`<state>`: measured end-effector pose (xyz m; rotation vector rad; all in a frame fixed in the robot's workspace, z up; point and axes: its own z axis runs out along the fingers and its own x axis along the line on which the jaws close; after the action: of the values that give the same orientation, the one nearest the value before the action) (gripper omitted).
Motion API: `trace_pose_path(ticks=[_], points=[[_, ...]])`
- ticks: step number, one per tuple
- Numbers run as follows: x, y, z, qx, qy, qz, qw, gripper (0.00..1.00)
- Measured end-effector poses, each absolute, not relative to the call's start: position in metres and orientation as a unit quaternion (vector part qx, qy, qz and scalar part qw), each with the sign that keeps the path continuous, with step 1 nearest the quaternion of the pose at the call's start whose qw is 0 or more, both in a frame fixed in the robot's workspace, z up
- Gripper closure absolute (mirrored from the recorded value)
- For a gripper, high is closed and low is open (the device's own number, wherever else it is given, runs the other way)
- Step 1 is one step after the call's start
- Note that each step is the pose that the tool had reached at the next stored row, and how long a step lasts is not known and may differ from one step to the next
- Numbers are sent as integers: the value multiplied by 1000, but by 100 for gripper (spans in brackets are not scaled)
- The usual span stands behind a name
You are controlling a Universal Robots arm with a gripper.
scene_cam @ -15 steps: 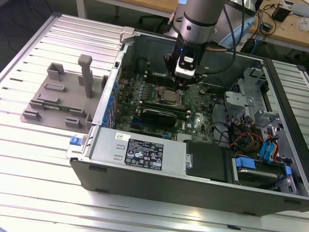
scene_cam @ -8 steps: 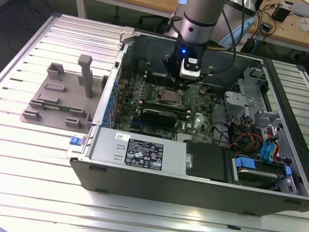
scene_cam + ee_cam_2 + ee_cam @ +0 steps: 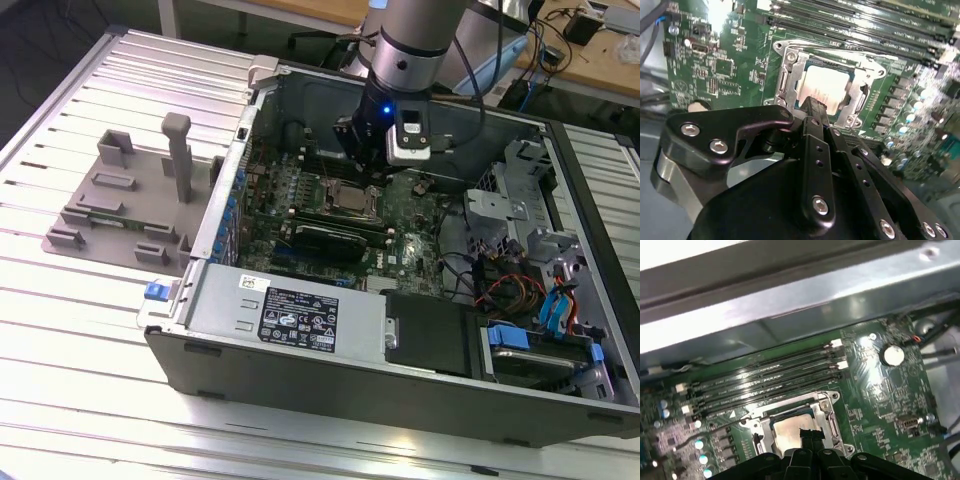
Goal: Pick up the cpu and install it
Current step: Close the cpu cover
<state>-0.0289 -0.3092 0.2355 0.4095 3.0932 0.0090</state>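
The small flat square cpu point(image 3: 827, 85) with its silvery-grey metal top lies level inside the silver metal socket frame point(image 3: 786, 82) on the green motherboard point(image 3: 425, 215). Seating looks done, though I cannot tell whether the frame is latched. The black gripper point(image 3: 812, 106) hangs over 1 edge of the cpu, its 2 fingers drawn together with nothing between them; contact is unclear. In the exterior view, a grey plastic fixture point(image 3: 120, 200) sits at 9 o'clock of the open dark computer case point(image 3: 300, 325), just beside it.

The hand point(image 3: 812, 104) hides part of the cpu point(image 3: 829, 86).
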Motion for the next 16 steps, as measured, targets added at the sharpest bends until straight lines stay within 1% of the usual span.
trace_pose_path(ticks=[5,14,16], points=[[-29,-309,234,44,999,3,10,89],[-29,-309,232,-62,998,4,10,89],[-30,-309,232,-66,998,4,10,89]])
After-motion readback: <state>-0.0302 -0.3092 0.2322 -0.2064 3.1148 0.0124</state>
